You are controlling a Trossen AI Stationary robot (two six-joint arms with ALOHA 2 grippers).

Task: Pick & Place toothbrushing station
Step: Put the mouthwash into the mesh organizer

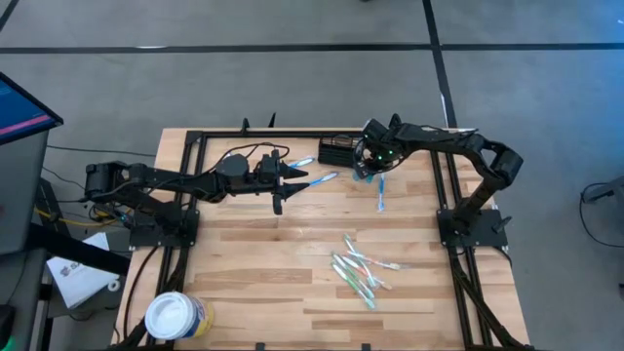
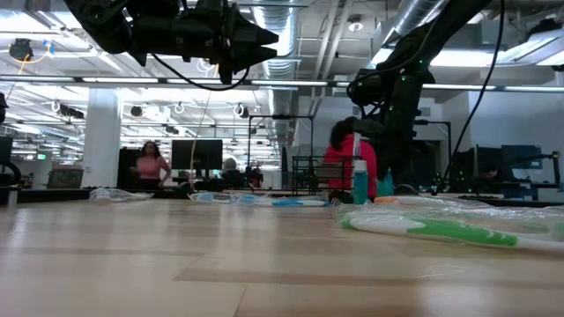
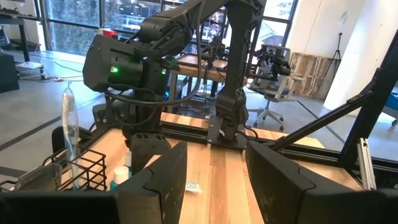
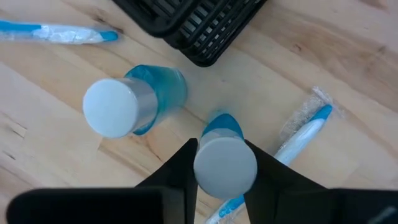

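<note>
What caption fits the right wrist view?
Right claw closing around a white-capped blue bottle, a second bottle and the caddy beside it.

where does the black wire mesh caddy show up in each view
High view: small black rectangular wire-mesh caddy at the table's far edge, beside the right hand.
Low view: centre background.
Left wrist view: lower left.
Right wrist view: top centre.
Shared landmark: the blue white-capped bottles beside it.

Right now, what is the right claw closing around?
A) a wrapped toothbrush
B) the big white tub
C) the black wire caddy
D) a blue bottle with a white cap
D: the right wrist view shows the right claw with its dark fingers on either side of a blue bottle with a white cap, standing beside the black wire caddy.
</note>
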